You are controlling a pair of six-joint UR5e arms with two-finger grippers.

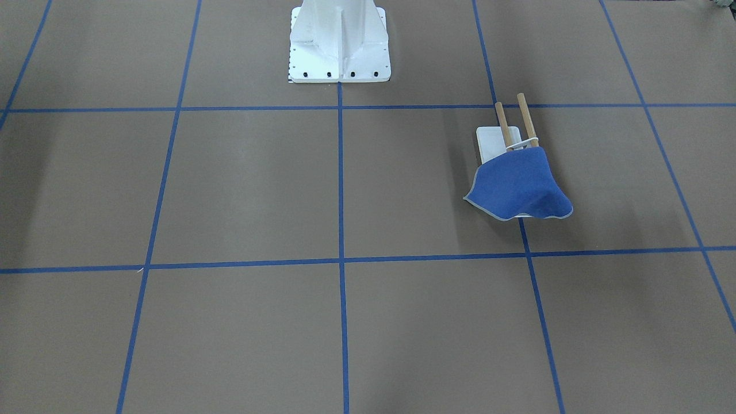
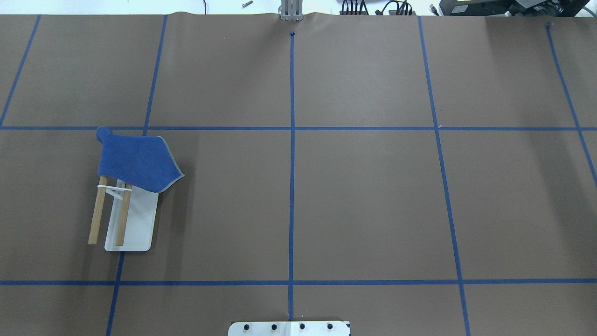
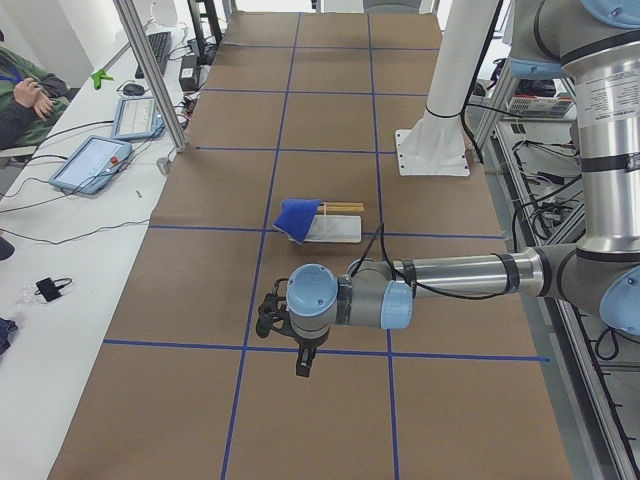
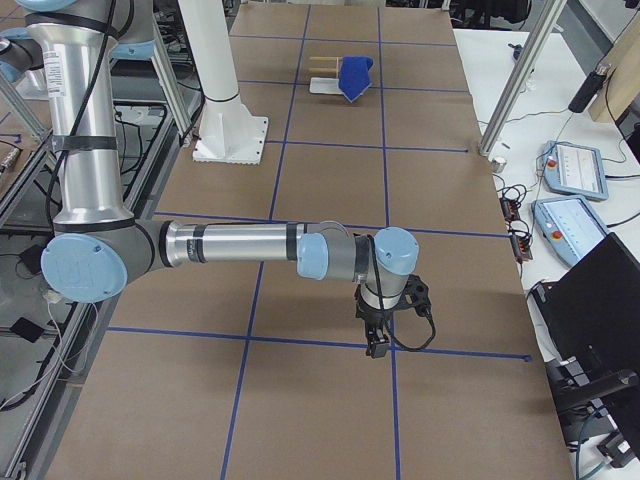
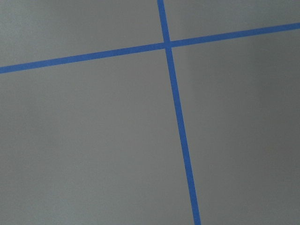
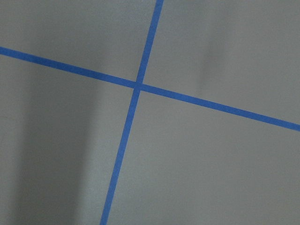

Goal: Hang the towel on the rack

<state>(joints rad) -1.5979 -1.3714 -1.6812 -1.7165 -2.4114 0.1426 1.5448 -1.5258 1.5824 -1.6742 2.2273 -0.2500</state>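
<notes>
The royal-blue towel (image 1: 517,184) is draped over the far ends of the rack's two wooden dowels (image 1: 509,123), with one corner drooping toward the table. The rack (image 2: 123,214) stands on its white base plate on the robot's left side, with the towel (image 2: 135,161) over its end away from the robot. My left gripper (image 3: 302,365) hangs low over the table, well away from the rack (image 3: 335,228). My right gripper (image 4: 377,345) hangs low at the opposite end, far from the towel (image 4: 353,74). I cannot tell whether either gripper is open or shut. Both wrist views show only brown table and blue tape.
The large white bolted pedestal (image 1: 339,43) stands at the robot's side of the table. Blue tape lines grid the brown surface. Tablets (image 3: 95,160) and cables lie on a side bench; an aluminium post (image 3: 150,70) stands at the table edge.
</notes>
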